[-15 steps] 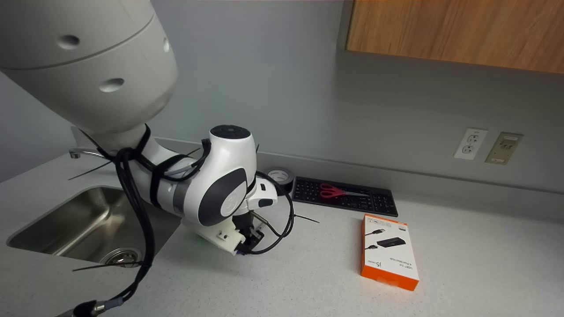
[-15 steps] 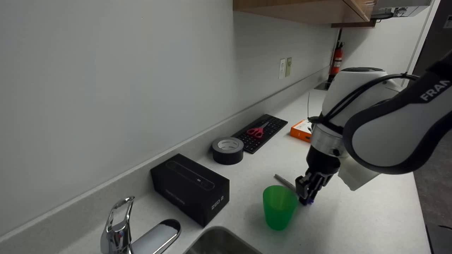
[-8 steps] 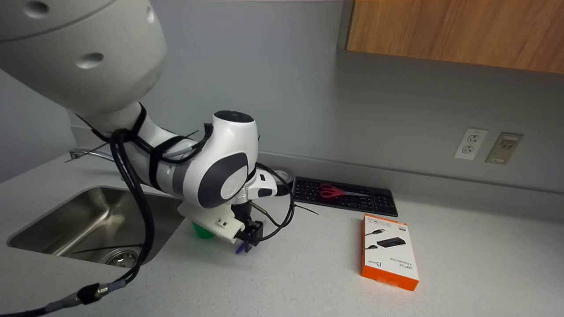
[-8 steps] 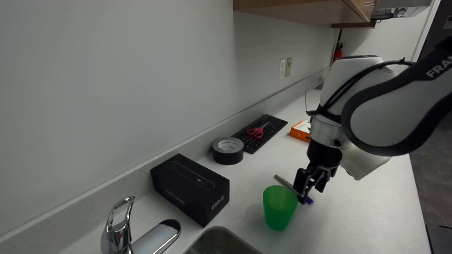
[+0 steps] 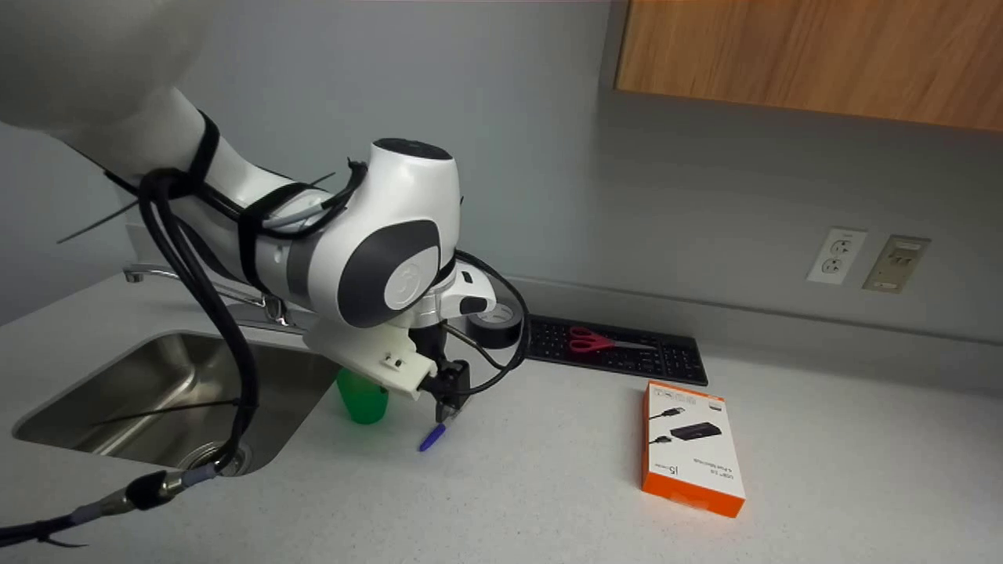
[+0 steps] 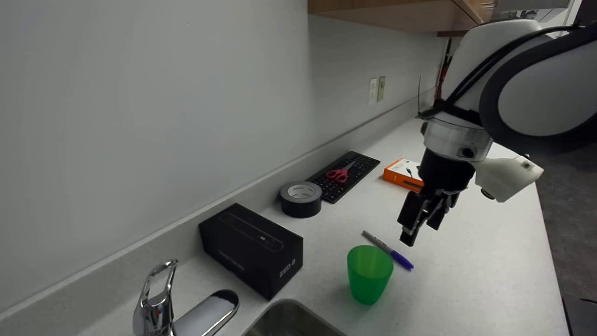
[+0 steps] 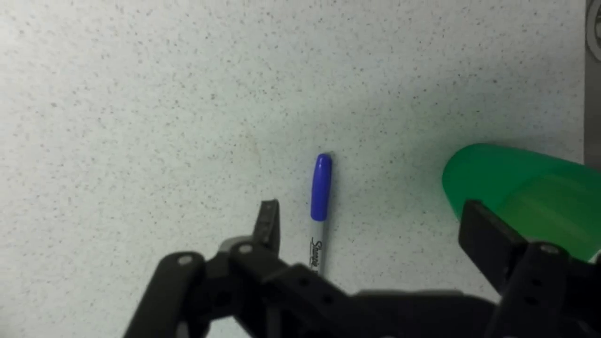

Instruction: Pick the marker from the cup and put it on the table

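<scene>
The marker (image 6: 400, 259), with a blue cap and a grey barrel, lies flat on the pale grey table (image 6: 485, 280). Beside it the green cup (image 6: 369, 275) stands upright; no gap shows between the two in this exterior view, but the wrist view shows the marker (image 7: 321, 188) apart from the cup (image 7: 507, 173). My gripper (image 6: 422, 232) hangs above the table, clear of the marker, with nothing held. In the wrist view the gripper (image 7: 371, 204) is wide open, and the marker shows between its fingers, its lower end hidden by the gripper.
A steel sink (image 5: 157, 392) is set into the counter close to the cup. Along the wall are a black box (image 6: 252, 247), a tape roll (image 6: 301, 199) and a keyboard (image 5: 619, 350) bearing red scissors (image 5: 595, 341). An orange-and-white box (image 5: 693, 446) lies farther along.
The gripper has opened and let go of the marker, then risen away from it. The marker stays lying on the table, and the cup has not moved.
</scene>
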Robot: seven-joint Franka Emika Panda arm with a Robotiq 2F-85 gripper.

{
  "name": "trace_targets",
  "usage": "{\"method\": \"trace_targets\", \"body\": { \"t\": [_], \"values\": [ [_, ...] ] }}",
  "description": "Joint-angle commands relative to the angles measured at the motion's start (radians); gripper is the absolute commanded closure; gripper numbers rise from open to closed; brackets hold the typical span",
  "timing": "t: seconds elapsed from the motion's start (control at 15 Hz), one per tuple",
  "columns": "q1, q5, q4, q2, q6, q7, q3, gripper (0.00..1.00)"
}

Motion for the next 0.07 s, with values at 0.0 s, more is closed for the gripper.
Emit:
{"method": "trace_targets", "body": {
  "t": [0.0],
  "values": [
    [0.009, -0.002, -0.003, -0.002, -0.003, 0.001, -0.009, 0.00]
  ]
}}
